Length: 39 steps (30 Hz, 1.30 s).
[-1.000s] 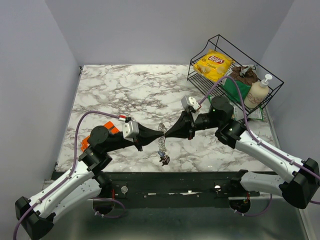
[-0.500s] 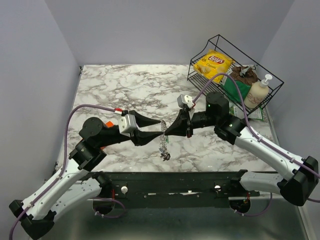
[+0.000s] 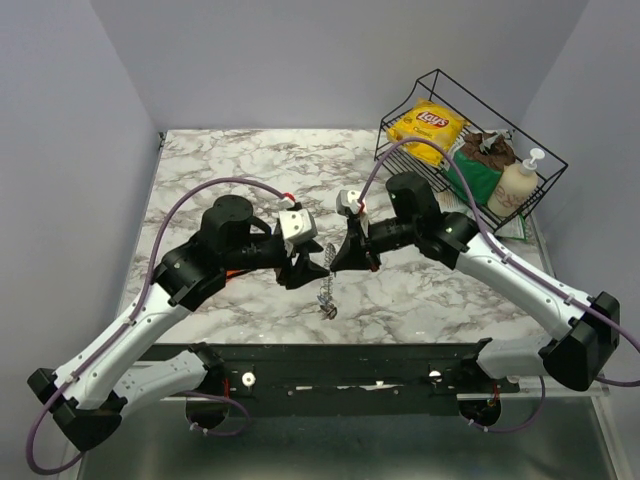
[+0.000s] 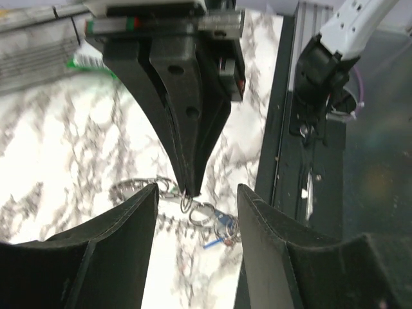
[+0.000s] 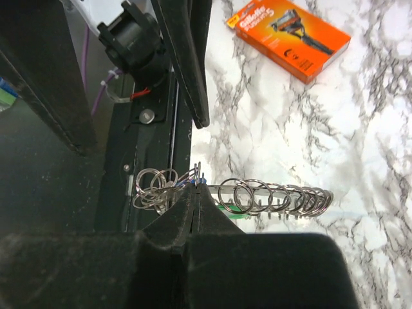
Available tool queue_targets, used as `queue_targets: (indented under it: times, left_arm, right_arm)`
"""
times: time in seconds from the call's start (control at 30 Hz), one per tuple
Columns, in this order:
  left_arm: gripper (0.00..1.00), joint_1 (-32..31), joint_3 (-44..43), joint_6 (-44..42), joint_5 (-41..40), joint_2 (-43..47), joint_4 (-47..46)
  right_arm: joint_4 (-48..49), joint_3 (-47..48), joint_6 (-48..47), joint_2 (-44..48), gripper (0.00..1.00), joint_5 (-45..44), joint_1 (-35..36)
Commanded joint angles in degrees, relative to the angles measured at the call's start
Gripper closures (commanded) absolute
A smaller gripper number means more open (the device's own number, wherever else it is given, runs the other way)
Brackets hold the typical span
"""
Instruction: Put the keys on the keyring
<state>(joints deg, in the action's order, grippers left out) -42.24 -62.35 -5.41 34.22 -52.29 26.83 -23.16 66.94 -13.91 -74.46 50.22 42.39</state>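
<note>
Silvery chain-like metal keyring (image 3: 325, 288) trails toward the near edge of the marble tabletop (image 3: 220, 170), pinched in the closed right gripper (image 5: 195, 191) while the open left gripper (image 4: 197, 190) points at it from just short of it, a thin hold likely to slip if either arm tugs the links sideways.

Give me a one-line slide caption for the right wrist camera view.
Right gripper pinching the keyring of linked silvery rings over the marble table, orange Gillette razor box behind.

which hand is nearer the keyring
Right. The right hand is shut on the keyring; the left hand is open just short of it, without gripping it.
</note>
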Motion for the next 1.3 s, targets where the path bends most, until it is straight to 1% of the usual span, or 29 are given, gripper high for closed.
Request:
queue_targets:
  times: [0.0,0.2,0.33,0.43,0.57,0.83,0.93,0.97,1.03,1.07,1.27]
  left_arm:
    - [0.38,-0.1,-1.1,-2.2,-1.1,-0.9,7.2]
    - [0.38,-0.2,-0.6,-2.9,-1.3,-3.2,8.0]
    - [0.39,-0.2,0.4,-3.1,-0.6,-4.6,6.8]
    - [0.42,-0.2,1.5,-2.9,-0.2,-4.7,4.9]
    - [0.52,-0.2,3.4,-3.1,-0.2,-4.7,2.3]
    - [0.55,-0.3,6.1,-2.0,1.2,-4.4,-2.6]
    - [0.62,-0.3,7.0,-1.6,1.6,-4.3,-4.0]
    - [0.66,-0.3,7.1,-1.6,1.7,-4.5,-4.1]
    - [0.67,-0.3,7.2,-1.7,1.7,-4.7,-4.2]
    - [0.71,-0.3,7.3,-1.7,1.8,-4.7,-4.5]
    - [0.76,-0.3,8.2,-1.1,2.5,-4.2,-6.4]
  right_arm:
    - [-5.4,2.6,-3.3,-1.1,0.99,-0.6,0.3]
    - [-6.4,2.7,-4.3,-1.6,0.99,0.0,0.3]
    - [-6.4,2.6,-4.3,-1.5,0.99,-0.1,0.3]
    - [-6.3,2.6,-4.4,-1.1,0.99,0.2,0.3]
    - [-6.0,2.4,-4.4,-0.4,0.99,0.3,0.4]
    - [-5.1,1.6,-3.9,0.5,0.99,0.4,0.2]
    - [-4.7,1.4,-3.8,0.8,0.99,0.1,0.3]
    - [-4.7,1.4,-3.7,0.9,0.99,-0.2,0.3]
    - [-4.5,1.3,-3.6,1.2,0.99,-0.9,0.3]
    - [-4.5,1.3,-3.5,1.2,0.99,-1.0,0.3]
    - [-4.0,0.9,-3.3,1.6,0.99,-0.8,0.3]
